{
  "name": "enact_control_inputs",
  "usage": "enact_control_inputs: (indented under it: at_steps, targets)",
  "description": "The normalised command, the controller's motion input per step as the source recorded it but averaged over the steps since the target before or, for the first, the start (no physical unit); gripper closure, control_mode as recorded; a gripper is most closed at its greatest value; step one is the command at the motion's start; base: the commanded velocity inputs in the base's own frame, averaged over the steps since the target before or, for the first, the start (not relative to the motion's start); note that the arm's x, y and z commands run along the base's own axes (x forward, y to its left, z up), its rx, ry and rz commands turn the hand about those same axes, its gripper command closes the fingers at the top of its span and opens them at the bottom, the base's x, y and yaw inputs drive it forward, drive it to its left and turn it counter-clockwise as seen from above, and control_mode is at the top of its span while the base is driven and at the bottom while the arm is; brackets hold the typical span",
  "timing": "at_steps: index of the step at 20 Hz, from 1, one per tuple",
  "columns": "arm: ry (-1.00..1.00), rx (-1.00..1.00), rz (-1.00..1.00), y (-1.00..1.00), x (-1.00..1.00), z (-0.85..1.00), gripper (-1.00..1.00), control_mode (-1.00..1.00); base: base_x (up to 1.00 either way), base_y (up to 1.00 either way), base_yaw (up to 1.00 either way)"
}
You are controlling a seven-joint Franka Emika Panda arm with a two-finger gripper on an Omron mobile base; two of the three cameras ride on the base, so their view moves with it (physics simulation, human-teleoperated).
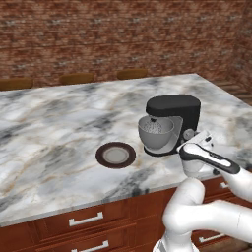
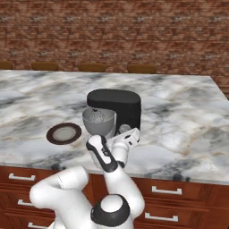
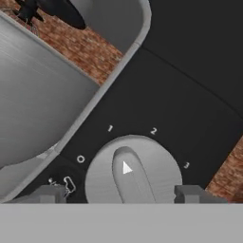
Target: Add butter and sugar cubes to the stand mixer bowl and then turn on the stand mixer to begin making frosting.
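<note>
Knob on the mixer side is where it's at rn; silver dial w/ a ridge and white arrow, pointing somewhere between the 1 and 2 marks afaict; gripper is spread open w/ one tip on each side of the dial, not pinching yet, so I'd say we're at the turn-it-on step. Next move prob needs the fingers to close on the ridge, then twist toward 2/3. Bowl sits under the head, just left of the knob; can't tell what's in it. Plate is near the bowl's left, looks bare. Mixer stands near the front counter edge; lots of open marble behind and left, arm's elbow hangs off the front.
</note>
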Motion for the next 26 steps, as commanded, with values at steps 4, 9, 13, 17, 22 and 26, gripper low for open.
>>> enact_control_inputs:
  at_steps: [4, 9, 13, 17, 22, 26]
  targets:
    - [0.00, 0.00, 0.00, 0.02, 0.22, 0.00, 1.00, -1.00, 0.00, 0.00, 0.00]
    - [0.06, 0.05, 0.01, -0.05, 0.47, 0.03, 1.00, -1.00, 0.00, 0.00, 0.00]
    - [0.19, 0.10, 0.04, -0.02, 0.47, 0.10, 1.00, -1.00, 0.00, 0.00, 0.00]
    - [0.41, 0.21, 0.07, 0.00, 0.37, 0.16, 1.00, -1.00, 0.00, 0.00, 0.00]
    - [0.53, 0.38, 0.12, -0.17, 0.26, 0.18, 1.00, -1.00, 0.00, 0.00, 0.00]
    - [0.55, 0.50, 0.23, -0.42, 0.27, 0.53, 1.00, -1.00, 0.00, 0.00, 0.00]
